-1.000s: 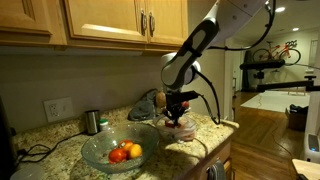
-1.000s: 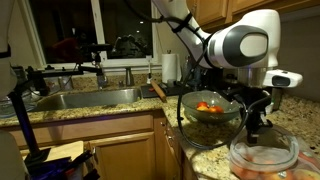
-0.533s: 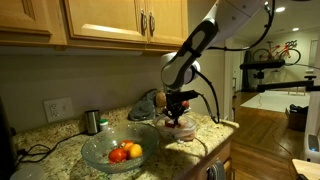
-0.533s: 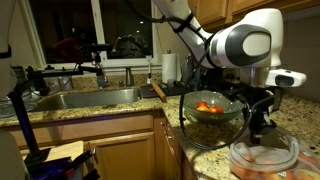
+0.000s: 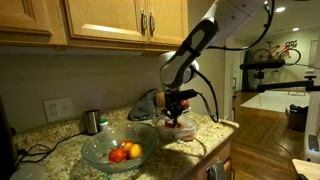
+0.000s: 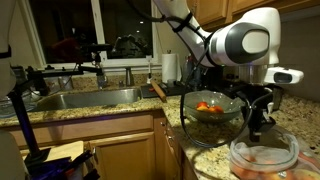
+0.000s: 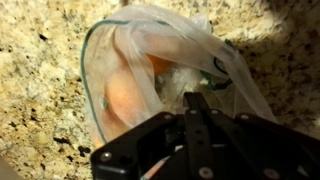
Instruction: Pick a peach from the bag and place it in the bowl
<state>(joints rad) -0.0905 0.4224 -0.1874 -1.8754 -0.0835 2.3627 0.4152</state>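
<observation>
Granite surface (image 5: 60, 135). Glass bowl (image 5: 97, 158): red and orange fruit (image 5: 126, 152) inside. Grey-brown bag (image 5: 146, 103) near mesh bag, contents hidden. Clear mesh bag (image 7: 190, 40): peach (image 7: 125, 95) inside. Fingers (image 7: 197, 100) pressed fully together, tips down in mesh bag beside peach; hold unclear.

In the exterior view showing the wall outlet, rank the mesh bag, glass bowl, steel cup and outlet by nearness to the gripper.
From the gripper:
1. clear mesh bag, directly beneath it.
2. glass bowl, toward the counter's front.
3. steel cup, by the wall.
4. wall outlet, on the backsplash.
</observation>
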